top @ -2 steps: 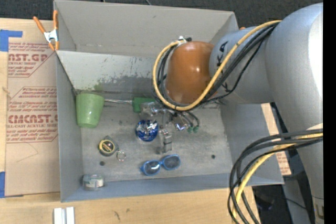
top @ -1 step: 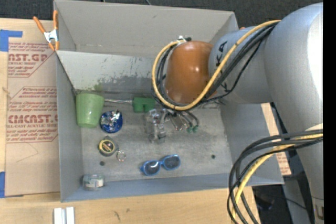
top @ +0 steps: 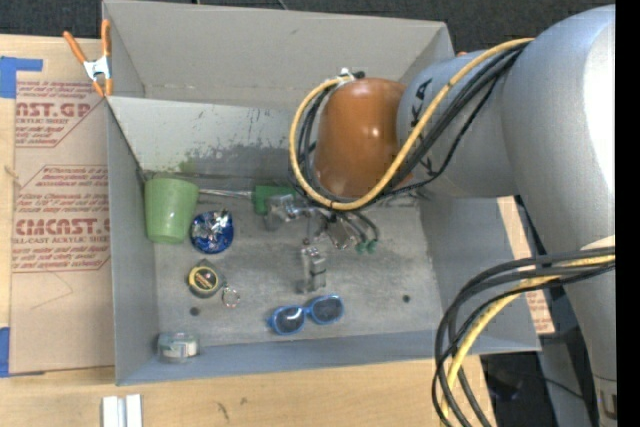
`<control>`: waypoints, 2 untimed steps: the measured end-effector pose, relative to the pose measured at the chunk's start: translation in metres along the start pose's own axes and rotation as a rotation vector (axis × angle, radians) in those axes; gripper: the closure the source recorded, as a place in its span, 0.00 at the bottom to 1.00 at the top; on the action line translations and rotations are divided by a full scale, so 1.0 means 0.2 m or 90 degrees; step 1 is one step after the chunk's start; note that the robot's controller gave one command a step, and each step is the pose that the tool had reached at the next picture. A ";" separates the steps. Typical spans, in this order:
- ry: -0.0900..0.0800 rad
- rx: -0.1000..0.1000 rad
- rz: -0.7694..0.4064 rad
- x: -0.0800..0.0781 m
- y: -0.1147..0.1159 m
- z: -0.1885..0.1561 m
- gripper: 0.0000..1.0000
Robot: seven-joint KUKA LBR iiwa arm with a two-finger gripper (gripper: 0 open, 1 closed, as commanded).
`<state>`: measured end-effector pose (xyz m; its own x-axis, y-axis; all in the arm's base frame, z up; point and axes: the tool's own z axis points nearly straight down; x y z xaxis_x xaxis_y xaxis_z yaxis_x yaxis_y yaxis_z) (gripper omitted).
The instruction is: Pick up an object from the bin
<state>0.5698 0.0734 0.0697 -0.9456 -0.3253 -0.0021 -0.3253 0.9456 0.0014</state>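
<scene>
Spotting the gripper (top: 314, 263) low over the bin (top: 400, 265) floor, under the orange cover (top: 358, 140); cannot tell whether clenched or released. Just nearside of it, blue goggles (top: 305, 313), nothing blocking. Off to its view-left: green block (top: 268, 198), blue foil ball (top: 211, 232), green cup (top: 170, 207), yellow-black disc (top: 203, 279).

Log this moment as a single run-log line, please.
task: pick from bin | gripper: over mid-floor | nearest: blue goggles, toward view's lower edge | also: green cup at left wall
</scene>
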 end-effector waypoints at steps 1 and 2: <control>0.002 -0.001 -0.084 0.35 0.26 -0.07 0.00; 0.001 0.000 -0.271 0.22 0.42 0.00 0.00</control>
<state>0.5011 0.1393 0.0697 -0.7270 -0.6867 -0.0012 -0.6867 0.7270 0.0005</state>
